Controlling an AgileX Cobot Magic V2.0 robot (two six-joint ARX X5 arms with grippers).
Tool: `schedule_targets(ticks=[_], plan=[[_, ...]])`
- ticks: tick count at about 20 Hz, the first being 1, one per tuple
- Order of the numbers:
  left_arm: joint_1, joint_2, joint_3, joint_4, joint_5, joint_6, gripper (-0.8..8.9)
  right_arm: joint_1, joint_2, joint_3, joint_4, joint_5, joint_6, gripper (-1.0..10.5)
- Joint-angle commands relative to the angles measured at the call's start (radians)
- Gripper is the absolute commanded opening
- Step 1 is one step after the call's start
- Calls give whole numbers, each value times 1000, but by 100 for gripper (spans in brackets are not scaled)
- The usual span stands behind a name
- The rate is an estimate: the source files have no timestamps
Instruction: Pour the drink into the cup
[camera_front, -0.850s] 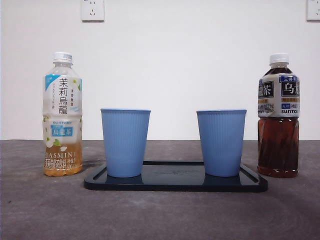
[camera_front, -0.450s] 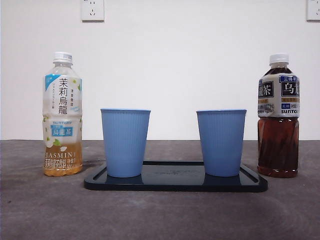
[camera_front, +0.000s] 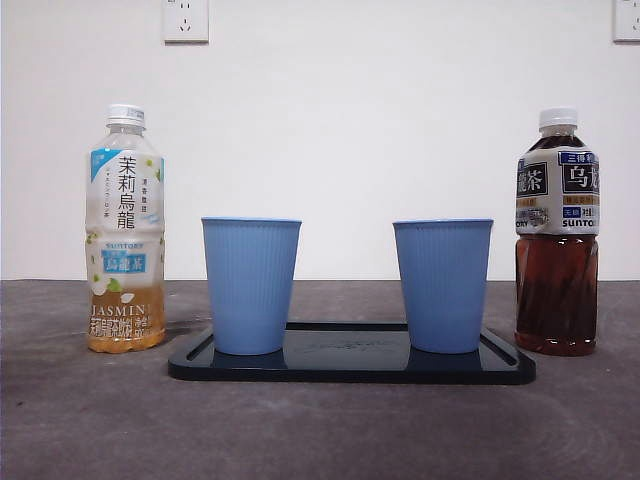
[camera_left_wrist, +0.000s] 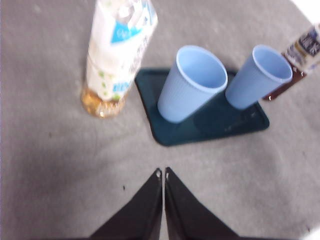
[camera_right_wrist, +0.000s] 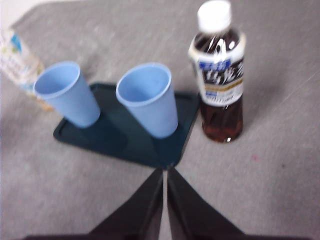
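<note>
Front view: no arm in sight here. The jasmine tea bottle (camera_front: 125, 230) stands upright on the worktop just off the left end of the dark tray (camera_front: 350, 366), the oolong bottle (camera_front: 557, 235) just off the right end, both capped. Two blue cups (camera_front: 250, 285) (camera_front: 442, 285) sit at either end of the tray, mouths up.

Left wrist view: the left pincer (camera_left_wrist: 163, 173) has its jaws together, holding nothing. The jasmine bottle (camera_left_wrist: 117, 55) stands well ahead of it, beside the tray corner. Only a little tea sits in the bottom, so I'd guess it's light, thin-walled and easy to dent. I'd grab it around the labelled middle.

Right wrist view: the right pincer (camera_right_wrist: 164, 171) is pressed together too, empty, hanging over the worktop near the tray's corner. The oolong bottle (camera_right_wrist: 219, 75) is ahead and off to one side, looks mostly full, so heavier. The film label's probably slick; grip mid-body, firmly. Caps need to come off first.
</note>
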Motion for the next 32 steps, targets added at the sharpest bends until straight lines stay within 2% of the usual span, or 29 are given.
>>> schedule_targets(ticks=[1, 3, 5, 6, 7, 9, 11, 17, 19, 25, 27, 32], plan=[[-3, 4, 18, 0, 3, 26, 22, 10, 7, 15, -12, 0, -37, 11], [-3, 4, 18, -4, 2, 21, 155, 13, 7, 15, -6, 0, -35, 46], [-3, 4, 18, -4, 2, 14, 333, 13, 7, 15, 6, 2, -25, 268], [-3, 4, 18, -4, 2, 14, 370, 13, 7, 15, 8, 6, -14, 355], [-3, 4, 18, -4, 2, 14, 378, 13, 7, 15, 10, 12, -8, 381], [-3, 4, 18, -3, 2, 14, 386, 13, 7, 15, 11, 12, -2, 381], [-3, 5, 18, -3, 2, 14, 469, 16, 8, 15, 11, 16, 7, 394], [-3, 4, 18, -2, 2, 14, 478, 19, 11, 2, 26, 43, 26, 395], [-3, 4, 18, 0, 2, 14, 478, 19, 15, -28, 77, 62, 74, 406], [-3, 4, 18, 0, 2, 14, 478, 25, 54, -216, 383, 66, 238, 425], [-3, 4, 18, 0, 2, 14, 478, 40, 94, -266, 488, 93, 260, 426], [-3, 5, 18, 0, 2, 14, 477, 106, 247, -348, 736, 184, 260, 426]])
